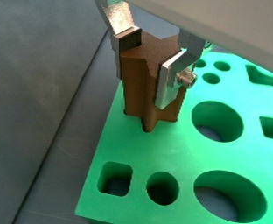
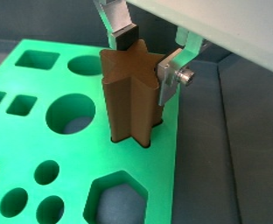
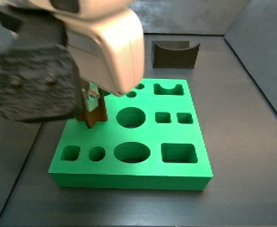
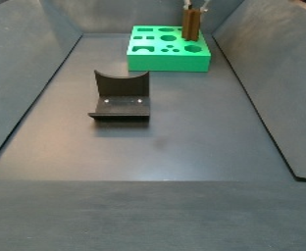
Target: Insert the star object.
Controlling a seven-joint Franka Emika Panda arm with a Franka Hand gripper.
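The gripper [image 2: 149, 54] holds the star object [image 2: 129, 96] upright on the board [image 2: 57, 70].

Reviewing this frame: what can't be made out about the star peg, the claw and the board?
- How deep the star object sits: its lower end is hidden in the green board in both wrist views.
- Claw in a side view: the arm's body covers it.
- Star object in a side view: too small and far.
- Board cut-outs: several cropped by wrist-view edges.

Upright brown star object [image 2: 129, 94] in gripper [image 2: 149, 54]
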